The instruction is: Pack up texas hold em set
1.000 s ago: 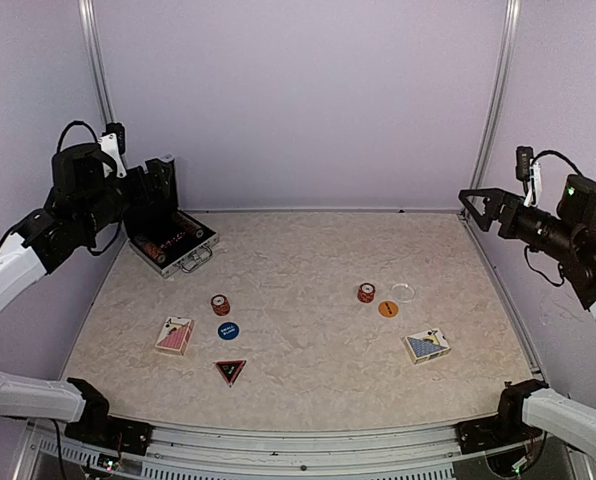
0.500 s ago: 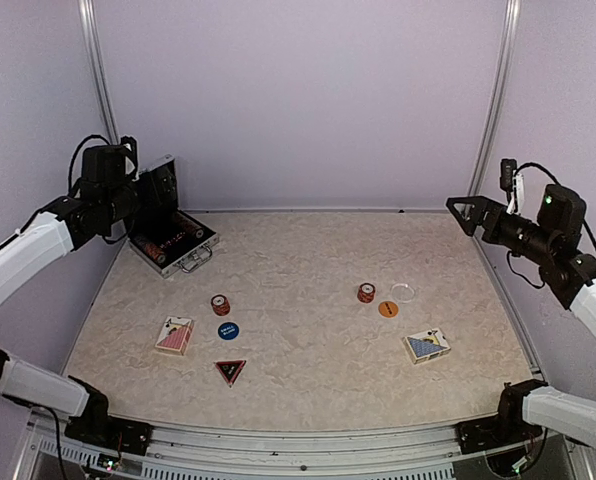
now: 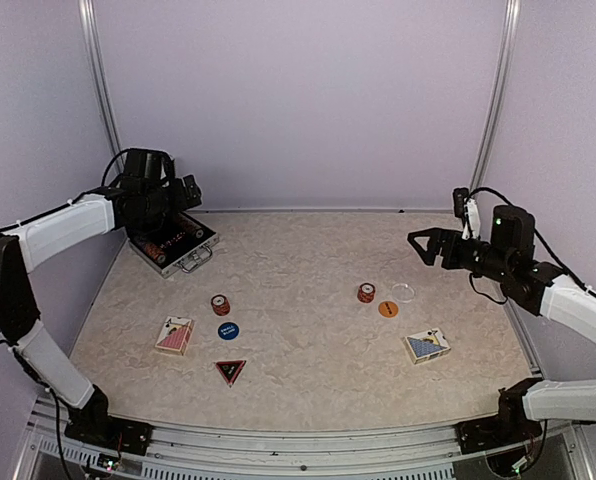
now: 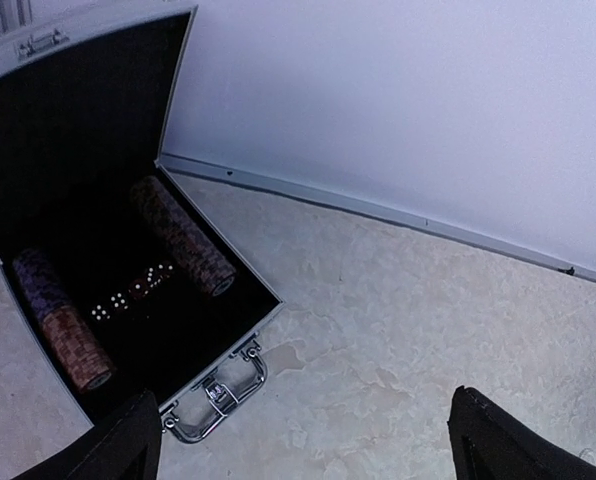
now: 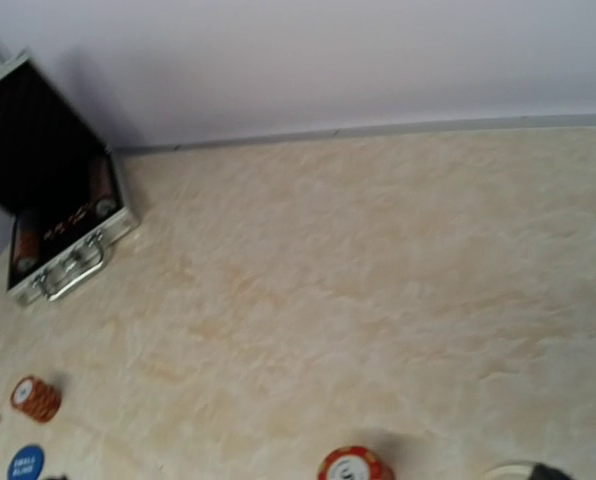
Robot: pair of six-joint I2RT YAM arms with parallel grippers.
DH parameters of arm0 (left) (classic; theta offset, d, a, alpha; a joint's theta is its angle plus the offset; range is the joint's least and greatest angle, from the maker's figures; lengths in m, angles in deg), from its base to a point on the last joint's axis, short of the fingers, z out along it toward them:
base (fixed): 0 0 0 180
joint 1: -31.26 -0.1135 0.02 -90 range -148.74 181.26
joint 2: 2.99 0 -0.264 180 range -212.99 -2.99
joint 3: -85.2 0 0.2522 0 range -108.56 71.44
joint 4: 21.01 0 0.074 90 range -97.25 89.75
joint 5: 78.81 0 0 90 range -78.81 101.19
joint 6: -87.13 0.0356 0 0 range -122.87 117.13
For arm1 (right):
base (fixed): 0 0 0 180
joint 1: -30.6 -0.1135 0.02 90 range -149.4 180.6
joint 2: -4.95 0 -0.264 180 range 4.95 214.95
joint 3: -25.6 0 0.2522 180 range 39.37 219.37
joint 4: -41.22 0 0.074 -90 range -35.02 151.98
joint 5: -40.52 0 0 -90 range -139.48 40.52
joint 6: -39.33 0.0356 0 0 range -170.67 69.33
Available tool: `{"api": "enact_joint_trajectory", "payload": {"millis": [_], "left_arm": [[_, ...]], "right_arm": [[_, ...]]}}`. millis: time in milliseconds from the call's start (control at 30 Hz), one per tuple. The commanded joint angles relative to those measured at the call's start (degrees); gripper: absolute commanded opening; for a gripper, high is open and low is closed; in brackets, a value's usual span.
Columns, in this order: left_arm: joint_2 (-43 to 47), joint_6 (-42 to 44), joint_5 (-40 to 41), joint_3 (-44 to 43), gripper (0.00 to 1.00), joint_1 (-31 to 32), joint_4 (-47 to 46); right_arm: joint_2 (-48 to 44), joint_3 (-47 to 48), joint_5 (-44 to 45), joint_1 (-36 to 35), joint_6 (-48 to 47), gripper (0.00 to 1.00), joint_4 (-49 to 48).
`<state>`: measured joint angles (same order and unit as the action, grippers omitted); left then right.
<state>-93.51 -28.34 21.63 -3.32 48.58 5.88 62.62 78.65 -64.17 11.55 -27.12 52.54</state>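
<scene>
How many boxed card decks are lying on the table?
2: a red rectangular card deck at front left; a blue rectangular card deck at front right. None looks hidden.

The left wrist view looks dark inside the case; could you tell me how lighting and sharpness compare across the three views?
Left wrist view: sharp, but the case lining swallows light, so only the chip rows and dice read. Right wrist view: softer, with the near chip stack cut by the bottom edge. Top external view: even diffuse light, faint shadows, no glare.
</scene>
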Motion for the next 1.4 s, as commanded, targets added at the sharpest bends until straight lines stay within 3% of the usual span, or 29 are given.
{"api": "enact_joint_trajectory", "payload": {"millis": [0,633,1367], "left_arm": [[-4.92,-2.31,-1.94,-1.23,0.99,0.25,-2.08],[-26.14,-2.01,-7.58,-15.25,0.96,-2.6,-4.36],[-37.83,-6.24,-7.95,-22.55,0.96,-2.57,-3.81]], "right_arm": [[1.59,-1.22,1.18,-2.24,-1.22,1.0,-5.5],[6.67,-5.34,0.19,-4.69,-1.42,1.0,-14.08],[7.63,-6.5,1.73,-5.26,-0.59,1.0,-14.98]]}}
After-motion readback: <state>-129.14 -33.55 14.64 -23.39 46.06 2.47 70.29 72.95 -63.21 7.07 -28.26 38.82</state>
